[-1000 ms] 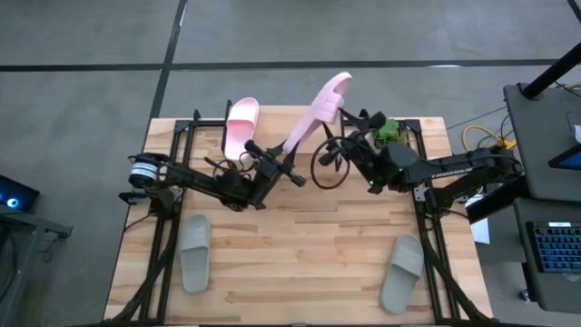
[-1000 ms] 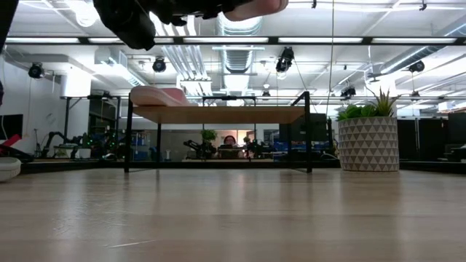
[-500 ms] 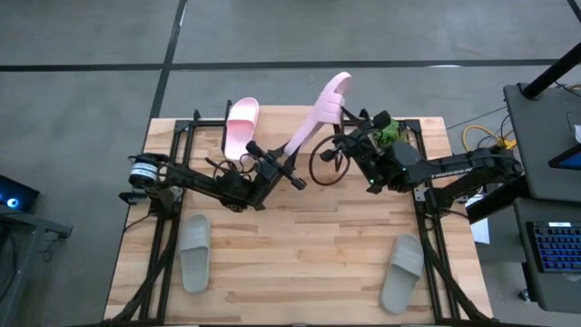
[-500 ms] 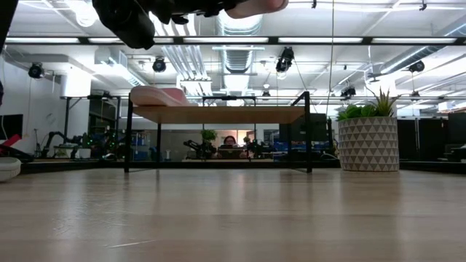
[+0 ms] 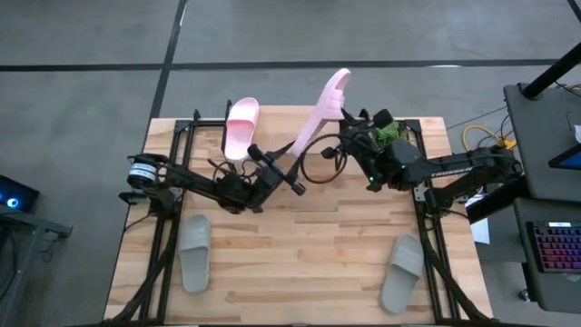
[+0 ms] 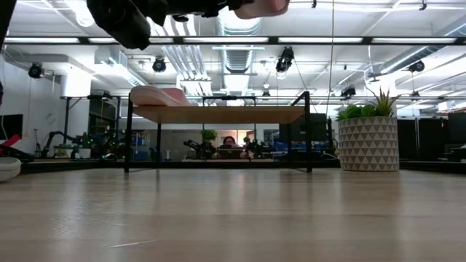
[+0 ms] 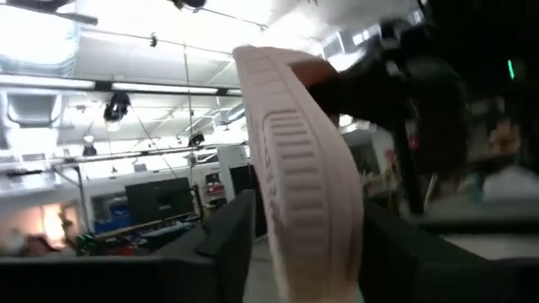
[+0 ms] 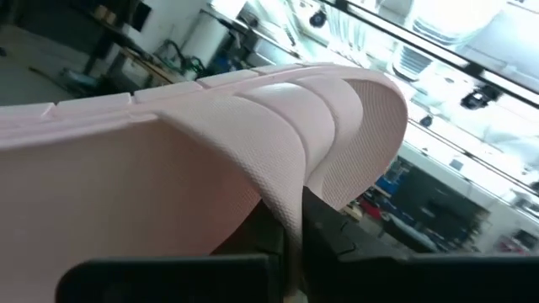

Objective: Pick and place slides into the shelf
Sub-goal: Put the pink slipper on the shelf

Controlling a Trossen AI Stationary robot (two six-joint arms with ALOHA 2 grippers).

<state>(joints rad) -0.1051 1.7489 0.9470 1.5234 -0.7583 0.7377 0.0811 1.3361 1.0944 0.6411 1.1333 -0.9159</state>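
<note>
Above the far middle of the wooden table [image 5: 300, 245], the right gripper [image 5: 346, 138] is clenched on the strap of a light pink slide [image 5: 322, 113], its dark fingers [image 8: 290, 227] pinching the ribbed strap edge as the right wrist view shows. The slide is held aloft and tilted, its strap end pointing toward the far edge of the table and its heel end slanting down toward the left gripper [image 5: 289, 165], which sits at that heel end. In the left wrist view the ribbed sole of the slide stands between the left gripper's dark fingers [image 7: 232, 240], which are spread to either side of it; whether they touch it cannot be told. The left arm reaches in from the left side of the table, the right arm from the right side. On the shelf [image 5: 272, 123] at the far side of the table, a second pink slide [image 5: 241, 127] lies on the left part of the plank top; the low view shows it as a pale hump on the shelf's left end. Two grey slides rest on the near part of the table, well apart: one grey slide at near left [image 5: 193, 252], another grey slide at near right [image 5: 402, 271]. A potted plant [image 5: 388, 131] stands at the far right, just beside the right arm.
</note>
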